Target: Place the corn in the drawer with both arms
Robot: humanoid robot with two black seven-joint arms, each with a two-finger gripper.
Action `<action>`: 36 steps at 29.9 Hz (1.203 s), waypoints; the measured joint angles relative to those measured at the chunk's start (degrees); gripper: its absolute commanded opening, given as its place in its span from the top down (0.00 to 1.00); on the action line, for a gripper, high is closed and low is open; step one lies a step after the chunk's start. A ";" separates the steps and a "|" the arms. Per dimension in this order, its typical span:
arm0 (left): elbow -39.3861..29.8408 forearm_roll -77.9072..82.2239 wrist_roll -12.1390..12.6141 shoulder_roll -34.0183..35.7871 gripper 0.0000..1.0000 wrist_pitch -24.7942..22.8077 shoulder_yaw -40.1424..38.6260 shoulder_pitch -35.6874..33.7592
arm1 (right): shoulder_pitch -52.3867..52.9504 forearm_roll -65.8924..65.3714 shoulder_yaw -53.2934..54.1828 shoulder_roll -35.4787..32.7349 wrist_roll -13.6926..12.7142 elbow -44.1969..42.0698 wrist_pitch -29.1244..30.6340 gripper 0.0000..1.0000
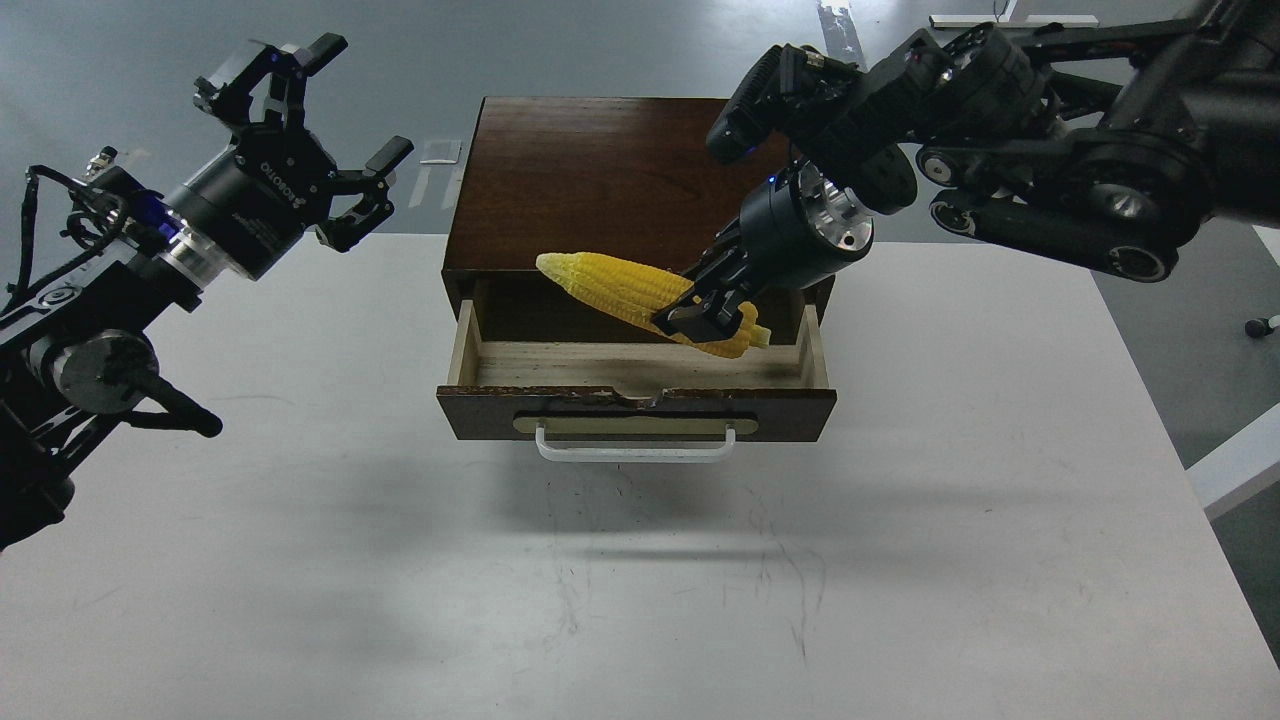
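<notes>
Corn, a bright yellow plastic cob with bumpy kernel rows point(625, 290), hangs in the right gripper point(705, 318), whose black fingers are clamped round its thicker end on the right side. The cob's long axis runs roughly left to right across the cabinet, tilted so that the tapered tip points up and to the left over the cabinet's front edge while the gripped end sits lower, over the open compartment. The pulled-out drawer of the dark brown wooden box point(640, 375), with its pale wood interior, chipped front edge and white bar handle point(635, 450), lies directly beneath the cob on the white table point(900, 560). Whether the low end already touches the drawer floor cannot be told. The left gripper point(320, 150) is held well apart to the left, raised, its fingers spread wide and holding nothing. The right arm is clearly the nearer one; as I judge it, what remains is lowering the cob so its length fits within the drawer, then letting go.
</notes>
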 measured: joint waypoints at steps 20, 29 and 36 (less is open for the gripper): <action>-0.12 0.00 -0.10 -0.10 0.02 0.00 -0.03 0.32 | -7.33 37.27 11.51 -20.21 -0.02 -5.04 -0.20 0.00; -0.35 0.05 -0.31 -0.39 0.02 -0.03 -0.04 2.30 | -35.13 61.78 27.40 -26.44 -0.02 -7.31 -4.61 0.00; -1.24 0.08 -0.34 -0.39 0.02 -0.10 -0.72 3.90 | -49.95 74.29 36.95 -24.75 -0.01 -8.57 -4.81 0.00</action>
